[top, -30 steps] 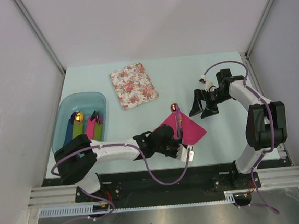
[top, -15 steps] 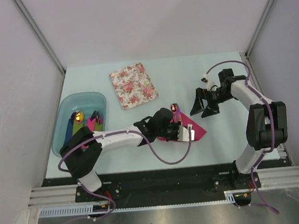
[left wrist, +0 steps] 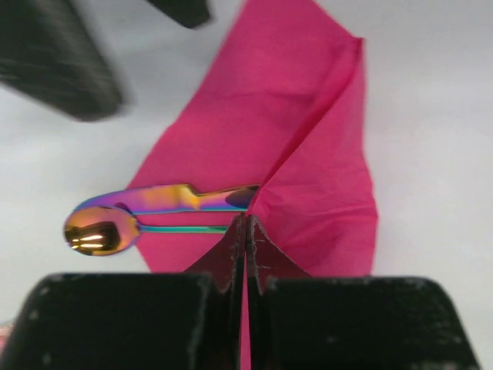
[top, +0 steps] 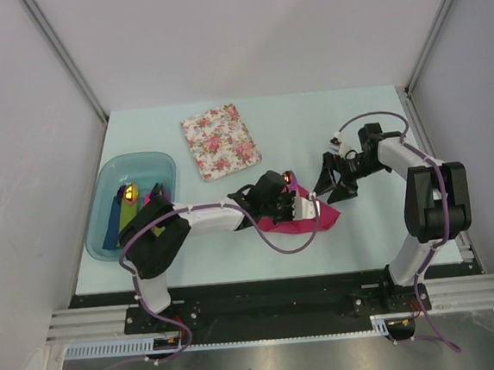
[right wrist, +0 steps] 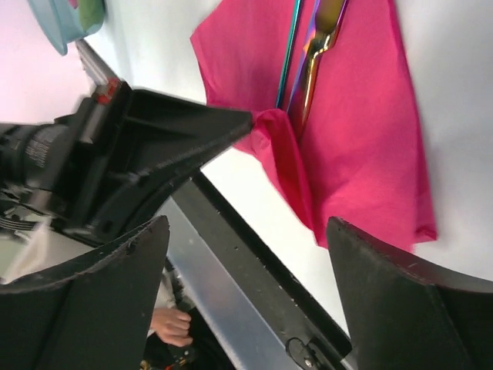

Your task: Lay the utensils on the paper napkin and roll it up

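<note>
The magenta-pink paper napkin lies at the table's middle right, with one corner lifted and folded over. It shows large in the left wrist view and the right wrist view. Two purple-blue utensils lie on it: a spoon with a shiny orange bowl and a slim second piece beside it. My left gripper is shut on the napkin's near corner and holds it folded over the handles. My right gripper is open and empty, just right of the napkin.
A white floral napkin lies at the back middle. A teal tray at the left holds rolled green, blue and pink napkins and more utensils. Grey walls stand on both sides.
My left gripper has pulled the napkin's near corner up and away from me, folding it over the utensil handles. My right gripper has barely moved.
</note>
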Robot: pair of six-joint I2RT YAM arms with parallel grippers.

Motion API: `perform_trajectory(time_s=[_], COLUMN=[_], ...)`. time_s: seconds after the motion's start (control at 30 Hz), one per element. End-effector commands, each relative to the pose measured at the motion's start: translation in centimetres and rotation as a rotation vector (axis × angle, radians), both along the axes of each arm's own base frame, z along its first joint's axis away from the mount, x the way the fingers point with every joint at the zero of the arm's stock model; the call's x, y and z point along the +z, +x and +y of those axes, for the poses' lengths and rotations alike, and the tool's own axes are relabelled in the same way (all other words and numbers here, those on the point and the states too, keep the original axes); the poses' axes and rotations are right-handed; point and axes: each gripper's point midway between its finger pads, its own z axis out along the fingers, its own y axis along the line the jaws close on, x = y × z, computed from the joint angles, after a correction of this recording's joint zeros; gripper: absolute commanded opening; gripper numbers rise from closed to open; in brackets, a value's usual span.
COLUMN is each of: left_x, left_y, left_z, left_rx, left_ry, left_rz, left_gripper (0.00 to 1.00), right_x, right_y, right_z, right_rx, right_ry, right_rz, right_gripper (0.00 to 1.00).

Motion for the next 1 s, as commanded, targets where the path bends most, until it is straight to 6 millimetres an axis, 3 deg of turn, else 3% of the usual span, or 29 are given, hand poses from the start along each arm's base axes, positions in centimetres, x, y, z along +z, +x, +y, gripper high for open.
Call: perform_trajectory(time_s=[0.0,0.27,0.43,0.73,0.97], left_x=[2.9,2.8,2.4,2.0,2.3], left_y=[2.2,1.4,1.6,2.1,2.3], left_z=[-1.9,-2.5,-2.3,-2.3,-2.3], left_rx=[0.008,-0.051,-0.041,-0.017,0.015], left_ry=[-0.092,-0.106,-0.090,-0.084,-0.092], left_rz=[-0.041,-0.024,-0.019,-0.006,0.011], left_gripper=[0.00,0.00,0.00,0.02,0.14], right_x=[-0.2,-1.4,-1.9,-4.6,-5.9], right_y=[-0.5,-1.3,-2.7,-4.5,-4.9], right_z=[0.9,1.0,1.4,2.1,2.4], right_rx=[-0.018,-0.009,0.020,0.065,0.077], right_ry=[0.077,0.093,0.107,0.083,0.068], right_rz=[0.047,0.108,0.134,0.164,0.193], right_gripper=[0.82,0.61,0.59,0.55,0.54])
